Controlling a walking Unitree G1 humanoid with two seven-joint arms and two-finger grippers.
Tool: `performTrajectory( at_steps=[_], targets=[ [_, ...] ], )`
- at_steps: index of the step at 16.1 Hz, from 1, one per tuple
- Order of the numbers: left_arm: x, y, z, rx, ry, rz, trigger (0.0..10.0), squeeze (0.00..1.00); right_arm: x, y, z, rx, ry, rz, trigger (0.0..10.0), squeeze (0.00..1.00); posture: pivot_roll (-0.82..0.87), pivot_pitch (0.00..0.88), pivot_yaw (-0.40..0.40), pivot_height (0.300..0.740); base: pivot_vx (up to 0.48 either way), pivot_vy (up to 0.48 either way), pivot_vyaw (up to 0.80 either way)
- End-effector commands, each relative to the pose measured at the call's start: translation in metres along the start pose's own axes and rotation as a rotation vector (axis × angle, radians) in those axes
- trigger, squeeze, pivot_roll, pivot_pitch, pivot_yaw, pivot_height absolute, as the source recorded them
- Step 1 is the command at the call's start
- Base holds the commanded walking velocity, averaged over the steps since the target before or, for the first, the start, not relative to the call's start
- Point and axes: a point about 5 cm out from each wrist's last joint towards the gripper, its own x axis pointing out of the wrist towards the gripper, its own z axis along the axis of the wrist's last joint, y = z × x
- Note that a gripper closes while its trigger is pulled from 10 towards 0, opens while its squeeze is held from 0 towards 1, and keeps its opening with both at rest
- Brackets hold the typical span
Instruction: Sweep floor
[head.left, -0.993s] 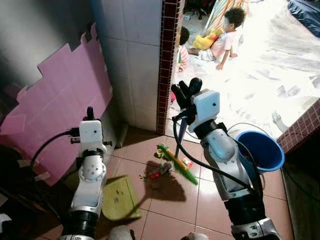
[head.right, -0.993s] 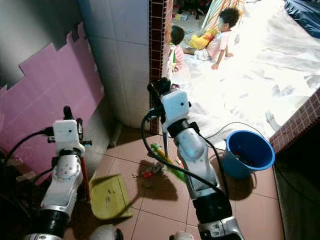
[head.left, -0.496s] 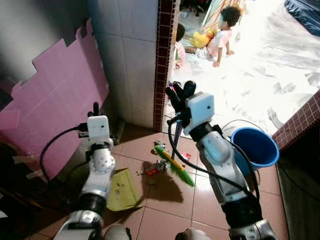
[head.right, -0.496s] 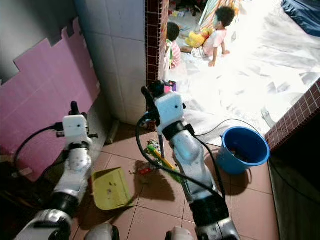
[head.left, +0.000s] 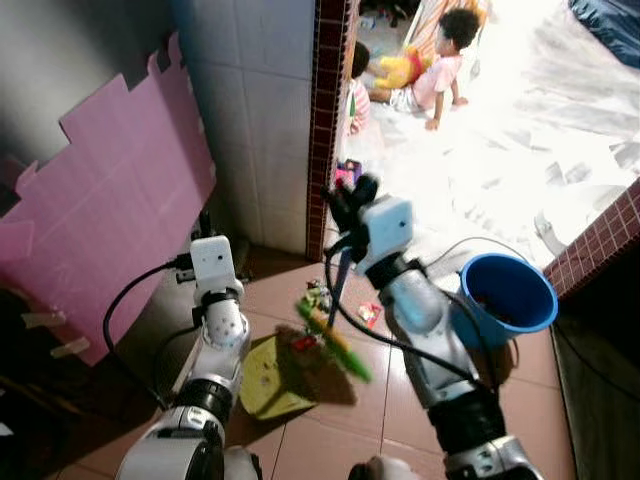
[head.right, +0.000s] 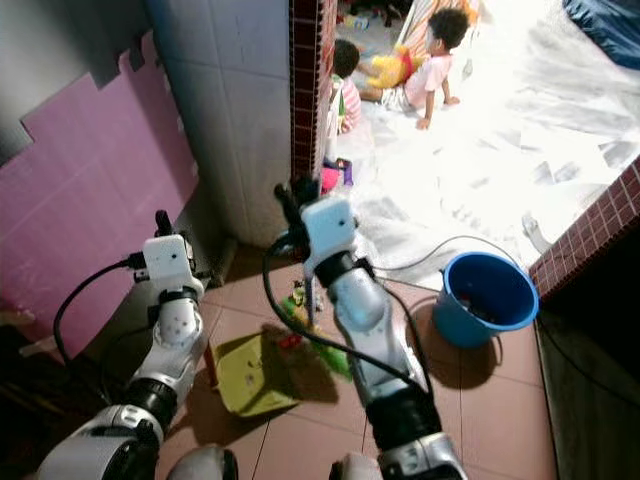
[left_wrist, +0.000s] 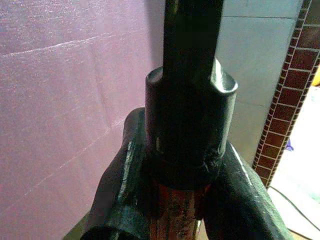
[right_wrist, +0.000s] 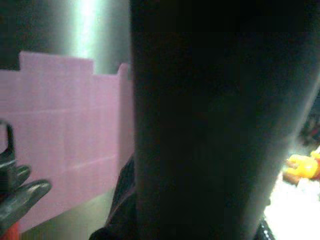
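Item: sweep in progress, doorway corner, terracotta tiled floor (head.left: 330, 430).

R end effector (head.left: 348, 198): raised near the dark-red brick pillar edge (head.left: 325, 120); fingers closed round the slim dark upright broom handle (head.left: 338, 285); handle runs down from the grip to the green-bristled broom head (head.left: 335, 338), blurred, low over the tiles; head's long axis lies diagonal, far-left to near-right.

L end effector (left_wrist: 172, 165): fingers (left_wrist: 117, 195) clamped on the red-and-black upright stick of the yellow-green flat plastic dustpan (head.left: 275, 375); pan rests on the floor directly below L wrist, its mouth apparently toward the broom, though angle is hard to judge.

Litter (head.left: 330, 305): small scraps, red, green & pale bits, scattered on the tiles just beyond and beside the broom head, between pan and pillar; one red-white scrap (head.left: 367, 313) sits on the far-right side of the head.

Key relation: pan lies to the robot's left of the broom head, just beside it, nearly touching; litter is on the far side of the head from the robot; so sweep stroke prob. needs to run leftward and toward the robot, across the head's long axis, into the pan; R arm does the stroke, L arm holds the pan steady.

Other: blue round plastic bucket (head.left: 505, 295) to the right, apart from the litter; pink foam board w/ stepped edge (head.left: 100, 210) against the wall on the left; two small persons (head.left: 430, 60) seated in the bright area beyond the doorway, close together.
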Motion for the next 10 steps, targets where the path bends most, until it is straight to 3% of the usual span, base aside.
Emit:
performTrajectory(
  at_steps=[1,2,5,8,10],
  targets=[
    [0.0,-0.004,-0.001,-0.005,0.015,-0.016,10.0,0.0,0.001,0.006,0.001,0.02,-0.021,0.033,10.0,0.0,-0.06,0.054,-0.009,0.74,0.0,0.0,0.0],
    [0.0,-0.004,-0.002,-0.006,0.017,-0.015,10.0,0.0,0.001,0.007,-0.001,0.027,-0.017,0.037,10.0,0.0,-0.06,0.054,-0.009,0.74,0.0,0.0,0.0],
    [-0.002,-0.009,-0.005,-0.016,0.04,-0.04,10.0,0.0,0.007,0.017,-0.009,0.191,0.042,0.106,10.0,0.0,-0.05,0.026,0.001,0.74,0.0,0.0,0.0],
    [-0.002,-0.014,-0.005,-0.023,0.049,-0.089,10.0,0.0,0.02,0.015,0.008,0.332,0.006,0.134,10.0,0.0,-0.05,0.013,0.006,0.74,0.0,0.0,0.0],
    [-0.001,-0.015,-0.004,-0.028,0.048,-0.108,10.0,0.0,0.026,0.011,0.024,0.342,-0.039,0.175,10.0,0.0,-0.05,0.005,0.007,0.74,0.0,0.0,0.0]
  ],
)
